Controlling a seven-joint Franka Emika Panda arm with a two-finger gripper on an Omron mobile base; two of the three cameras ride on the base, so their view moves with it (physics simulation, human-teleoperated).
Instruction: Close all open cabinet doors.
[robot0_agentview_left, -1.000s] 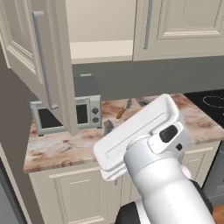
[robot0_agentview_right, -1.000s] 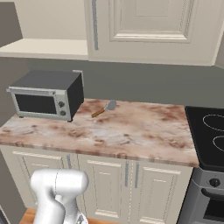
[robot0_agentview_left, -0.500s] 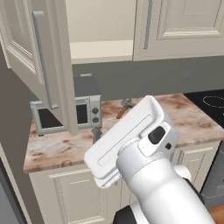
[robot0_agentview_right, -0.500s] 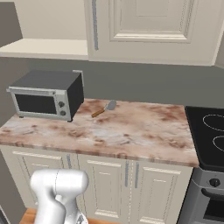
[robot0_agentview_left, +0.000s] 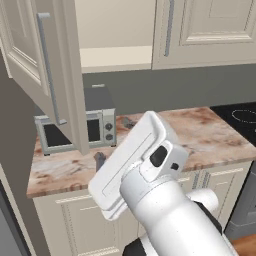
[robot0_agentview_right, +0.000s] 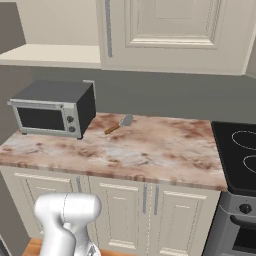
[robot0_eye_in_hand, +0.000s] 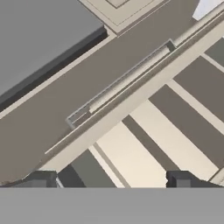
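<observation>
Open door (robot0_agentview_left: 42, 75): upper left of left base view, swung out over the toaster oven (robot0_agentview_left: 75, 131).
Shut door (robot0_agentview_right: 175, 32): top centre of right base view.
Arm: forearm slants up-left at lower centre of left view.
Gripper (robot0_eye_in_hand: 111, 179): fingers spread wide, holding nothing.
Room: counter (robot0_agentview_right: 150, 150) bare right of the spatula (robot0_agentview_right: 119, 124).

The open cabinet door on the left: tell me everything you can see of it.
The open door is tall and cream-beige, with a raised rectangular panel and a long vertical grey bar handle. It stands swung out from the wall cabinet toward the camera, baring a pale shelf behind it. Its lower edge hangs in front of the toaster oven on the counter. Nothing touches it.
</observation>
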